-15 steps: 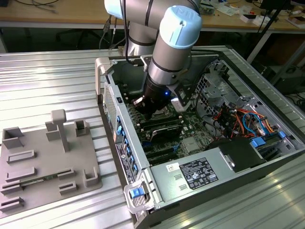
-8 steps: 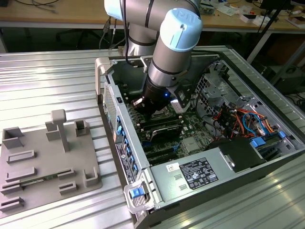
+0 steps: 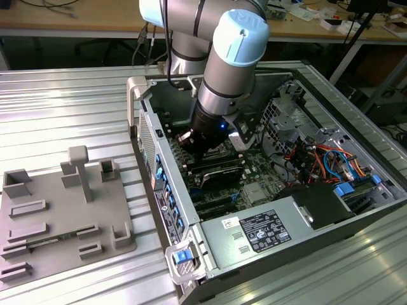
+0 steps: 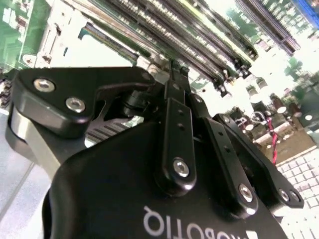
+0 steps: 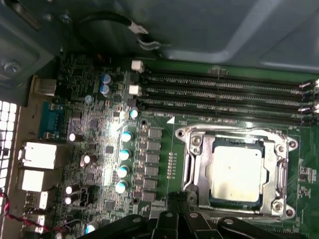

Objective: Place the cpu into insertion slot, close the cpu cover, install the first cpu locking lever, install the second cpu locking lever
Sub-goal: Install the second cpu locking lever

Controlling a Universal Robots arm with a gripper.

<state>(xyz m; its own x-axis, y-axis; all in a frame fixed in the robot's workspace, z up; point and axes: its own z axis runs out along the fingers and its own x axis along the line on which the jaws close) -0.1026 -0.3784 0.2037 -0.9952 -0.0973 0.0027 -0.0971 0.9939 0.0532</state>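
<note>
Claw (image 4: pixel 175 74) fingers meet at their tips with nothing between them, seen in the second wrist view just above the motherboard (image 4: pixel 20 30). In the exterior view the arm (image 3: pixel 232 57) reaches down into the open computer case (image 3: pixel 191 210), toward its 11 o'clock end. Inside the case, in the first wrist view, the cpu (image 5: pixel 237 174) sits in the insertion slot (image 5: pixel 199 172), with the cpu cover (image 5: pixel 273 172) folded flat around it. Long memory slots (image 5: pixel 224 94) lie at 12 o'clock from the socket. Beside the case rests a grey fixture tray (image 3: pixel 57 248).
</note>
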